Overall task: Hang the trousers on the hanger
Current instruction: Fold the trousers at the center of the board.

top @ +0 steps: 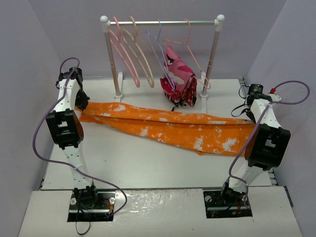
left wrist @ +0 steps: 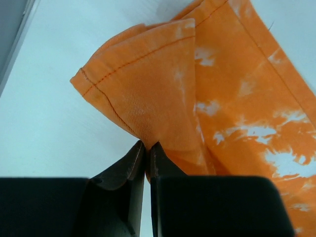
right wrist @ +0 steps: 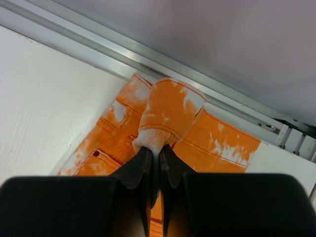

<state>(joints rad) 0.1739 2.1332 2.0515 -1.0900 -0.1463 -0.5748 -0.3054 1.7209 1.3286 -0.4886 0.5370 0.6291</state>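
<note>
Pinching the trousers (top: pixel 173 126) by a leg hem in the tightly closed left gripper (left wrist: pixel 147 145) and by the waistband in the equally clamped right gripper (right wrist: pixel 155 150). Holding them stretched along the surface (top: pixel 138 163), likely for laying them out on the table.

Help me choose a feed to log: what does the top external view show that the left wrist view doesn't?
Only the top view: the rack, the pink hanger, a pink-red garment and the whole length of the trousers. Only the left wrist: a close-up of the left gripper, jaws shut on a hem fold. Both: orange cloth on the white table.
</note>
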